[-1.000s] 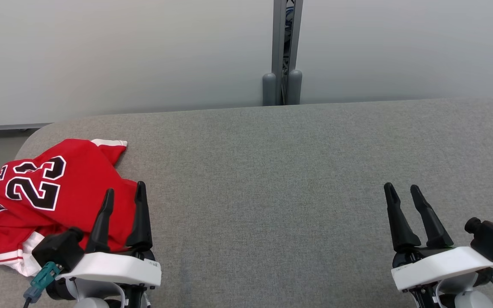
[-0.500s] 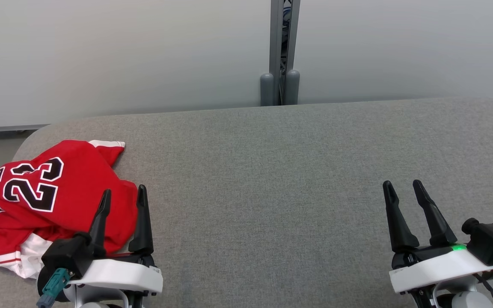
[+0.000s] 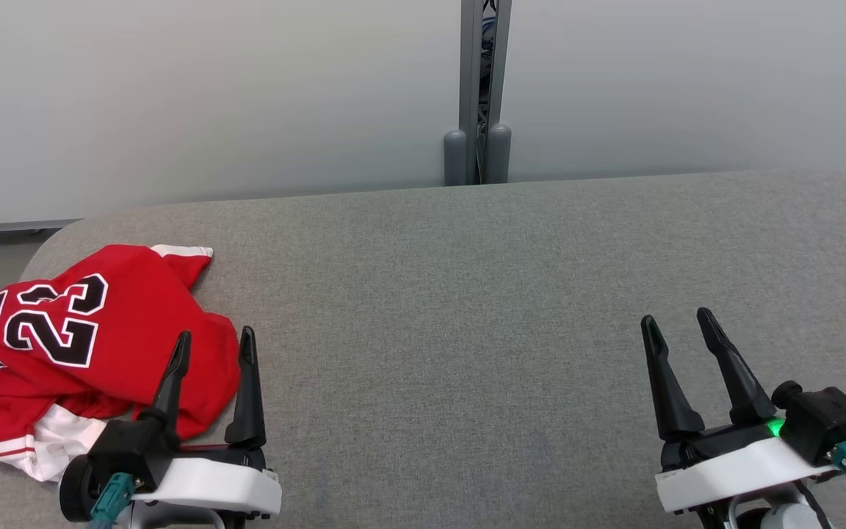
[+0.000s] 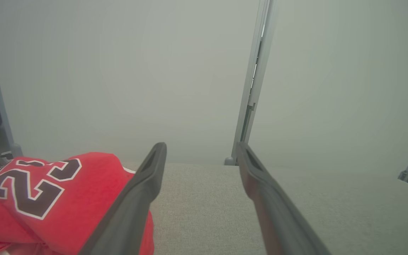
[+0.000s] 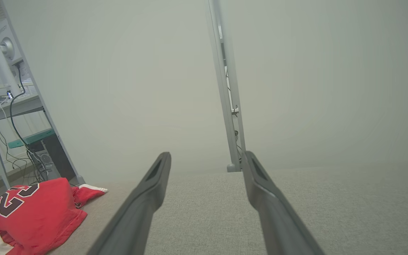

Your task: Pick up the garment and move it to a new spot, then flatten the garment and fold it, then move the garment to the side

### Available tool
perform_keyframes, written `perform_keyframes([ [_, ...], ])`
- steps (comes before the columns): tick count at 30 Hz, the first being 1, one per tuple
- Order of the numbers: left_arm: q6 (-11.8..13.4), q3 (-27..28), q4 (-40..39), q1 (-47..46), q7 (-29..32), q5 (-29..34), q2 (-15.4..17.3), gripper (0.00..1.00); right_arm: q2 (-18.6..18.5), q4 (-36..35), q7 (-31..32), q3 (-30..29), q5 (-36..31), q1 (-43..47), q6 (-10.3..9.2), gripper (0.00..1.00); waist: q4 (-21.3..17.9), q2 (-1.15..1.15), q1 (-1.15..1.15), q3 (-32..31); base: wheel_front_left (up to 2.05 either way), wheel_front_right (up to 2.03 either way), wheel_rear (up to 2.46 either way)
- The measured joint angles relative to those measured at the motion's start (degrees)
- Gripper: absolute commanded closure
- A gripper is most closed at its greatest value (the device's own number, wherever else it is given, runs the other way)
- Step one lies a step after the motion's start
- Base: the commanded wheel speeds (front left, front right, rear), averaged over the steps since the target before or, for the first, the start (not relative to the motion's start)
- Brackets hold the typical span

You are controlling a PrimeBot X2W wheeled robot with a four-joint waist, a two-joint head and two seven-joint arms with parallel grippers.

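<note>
Seeing camera drift, only the grippers moved: crumpled red number-23 jersey (image 3: 85,330) sits at left end of grey fabric table (image 3: 467,294), left gripper (image 3: 216,334) at its edge, spread, empty; right gripper (image 3: 675,317) same. Pickup pending.

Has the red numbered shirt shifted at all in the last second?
No. The red shirt keeps its place by the rounded left corner of the grey table; the whole head view drifted slightly, so the camera moved, not the shirt.

head view looks down, wrist views low, sharing table (image 3: 467,308)
</note>
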Motion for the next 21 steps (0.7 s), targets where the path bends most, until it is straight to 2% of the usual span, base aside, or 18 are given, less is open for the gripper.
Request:
perform_keyframes([
  [21,0.1,-0.1,-1.37,0.87,-1.93,9.32,-0.16,0.0,-0.14,0.85,-2.45,0.26,-8.11,0.09,0.01,0.0,-0.19,0.0,0.0,0.12,0.0,0.0,0.0],
])
